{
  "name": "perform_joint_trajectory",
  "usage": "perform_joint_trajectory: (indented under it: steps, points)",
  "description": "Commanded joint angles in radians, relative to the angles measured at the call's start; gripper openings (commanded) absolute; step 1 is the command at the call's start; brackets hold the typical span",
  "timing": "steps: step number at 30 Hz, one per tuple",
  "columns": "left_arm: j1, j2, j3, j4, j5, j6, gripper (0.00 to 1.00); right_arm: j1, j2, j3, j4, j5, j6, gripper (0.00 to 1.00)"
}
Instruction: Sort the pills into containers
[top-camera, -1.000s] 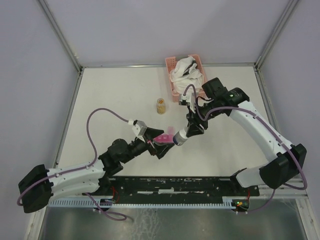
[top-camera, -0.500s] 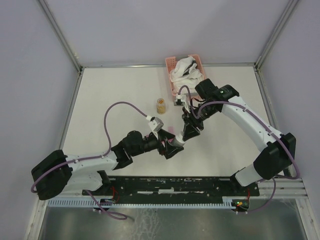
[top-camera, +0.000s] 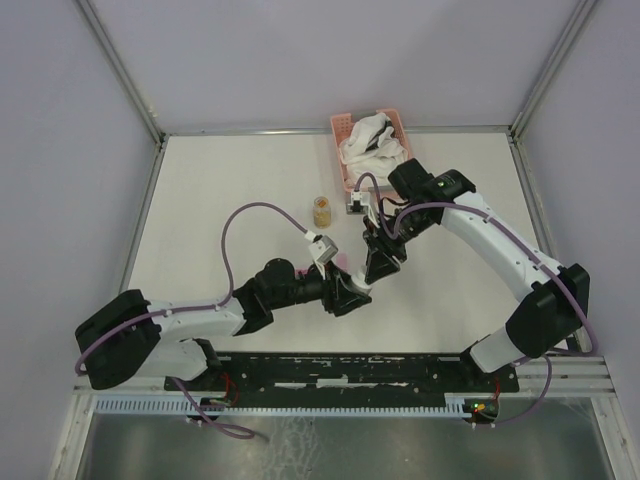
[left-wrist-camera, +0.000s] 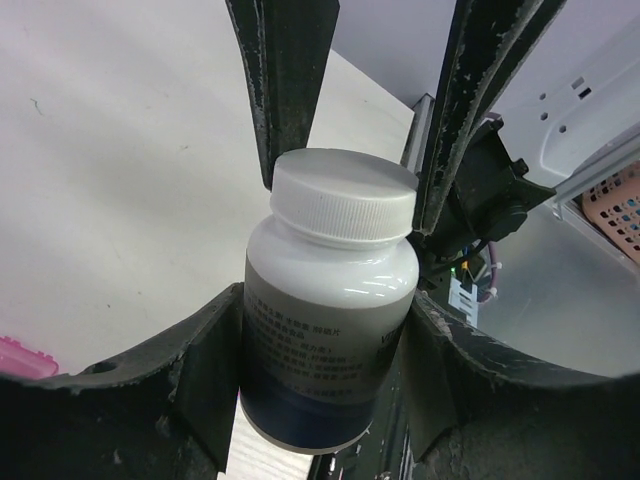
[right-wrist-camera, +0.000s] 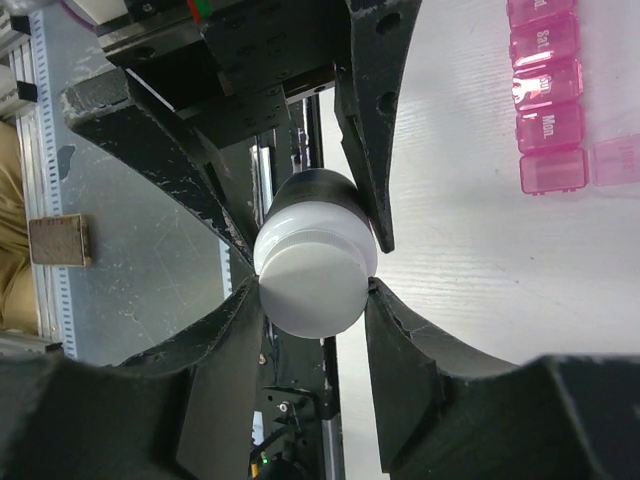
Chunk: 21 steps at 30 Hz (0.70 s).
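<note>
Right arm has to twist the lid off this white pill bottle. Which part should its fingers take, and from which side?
The white cap, on its round side wall, coming in along the bottle's axis from the cap end. The left fingers clamp the pill bottle round its body below the shoulder, so only the cap stands clear. The right fingers straddle it that way now.

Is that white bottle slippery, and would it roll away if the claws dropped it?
The white bottle looks hard and shiny, so probably a bit slippery and unlikely to squash. Its cap, pinched by the right claw, seems ribbed, likely easier to grip. Being round, it would probably roll on its side.
</note>
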Motion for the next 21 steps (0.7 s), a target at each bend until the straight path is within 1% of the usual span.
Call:
perform_joint_trajectory:
  steps: [1,4,7,11,13,14,16,18,21]
  points:
    - [0.004,-0.001,0.031,0.068,0.048,0.001,0.03,0.011,-0.002,0.036,-0.057,-0.084,-0.124,0.03]
    - [0.003,-0.026,0.025,0.048,0.096,0.027,0.03,0.011,-0.004,0.039,-0.107,-0.094,-0.226,0.02]
    - [0.004,-0.059,0.030,-0.019,0.141,0.066,0.03,0.011,0.004,0.057,-0.208,-0.120,-0.390,0.01]
    - [0.005,-0.091,0.033,-0.086,0.184,0.111,0.03,0.017,0.021,0.066,-0.399,-0.159,-0.716,0.01]
    - [0.004,-0.090,0.037,-0.106,0.203,0.123,0.03,0.022,0.014,0.045,-0.458,-0.166,-0.859,0.01]
    - [0.005,-0.083,0.040,-0.110,0.215,0.123,0.03,0.025,0.006,0.030,-0.465,-0.164,-0.904,0.01]
    - [0.005,-0.062,0.046,-0.112,0.249,0.118,0.03,0.031,-0.026,-0.015,-0.424,-0.153,-0.946,0.01]
    - [0.004,-0.035,0.052,-0.107,0.271,0.109,0.03,0.039,-0.078,-0.066,-0.345,-0.133,-0.949,0.01]
    - [0.004,-0.007,0.055,-0.100,0.275,0.098,0.03,0.048,-0.163,-0.138,-0.164,-0.086,-0.803,0.01]
